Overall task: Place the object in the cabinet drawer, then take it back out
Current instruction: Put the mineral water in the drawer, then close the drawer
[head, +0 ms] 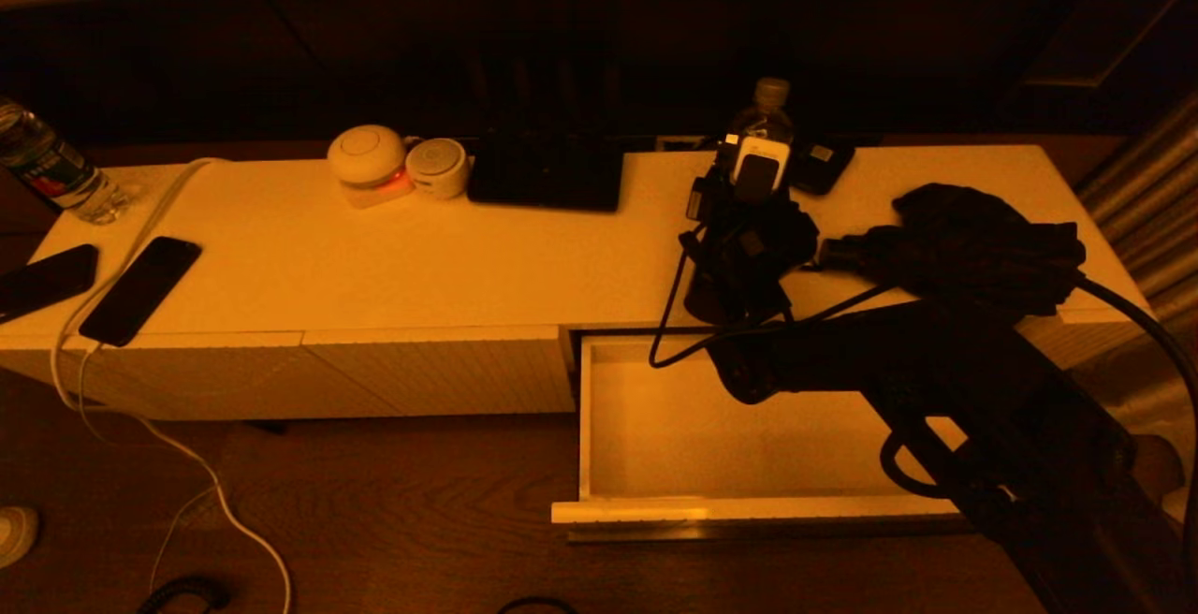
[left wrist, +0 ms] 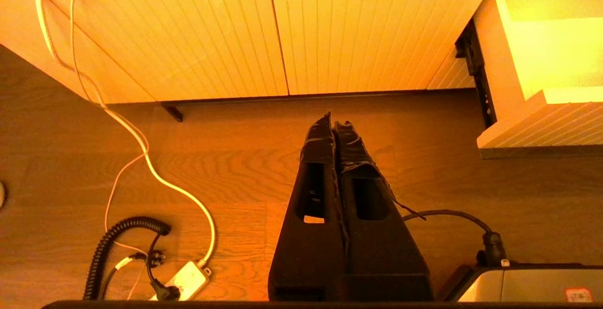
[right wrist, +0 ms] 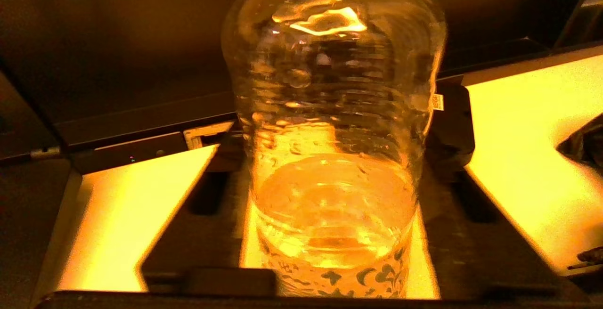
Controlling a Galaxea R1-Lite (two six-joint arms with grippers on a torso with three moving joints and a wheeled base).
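Observation:
A clear water bottle (head: pixel 763 118) with a little water in it stands upright on the white cabinet top, just behind the open cabinet drawer (head: pixel 739 511). My right gripper (head: pixel 753 188) is around the lower part of the bottle (right wrist: pixel 330 87). In the right wrist view the gripper (right wrist: pixel 337 167) is open, with a thin bright gap between each dark finger (right wrist: pixel 202 224) and the bottle. The drawer is pulled out and nothing lies inside it. My left gripper (left wrist: pixel 335 123) is shut on nothing and hangs over the wooden floor, left of the drawer front (left wrist: pixel 541 125).
A dark folded bundle (head: pixel 983 240) lies on the cabinet top right of the bottle. A black flat box (head: pixel 547 169), two round white devices (head: pixel 367 160), two phones (head: pixel 140 288) and a second bottle (head: pixel 51 169) sit further left. White cables (left wrist: pixel 141 144) trail on the floor.

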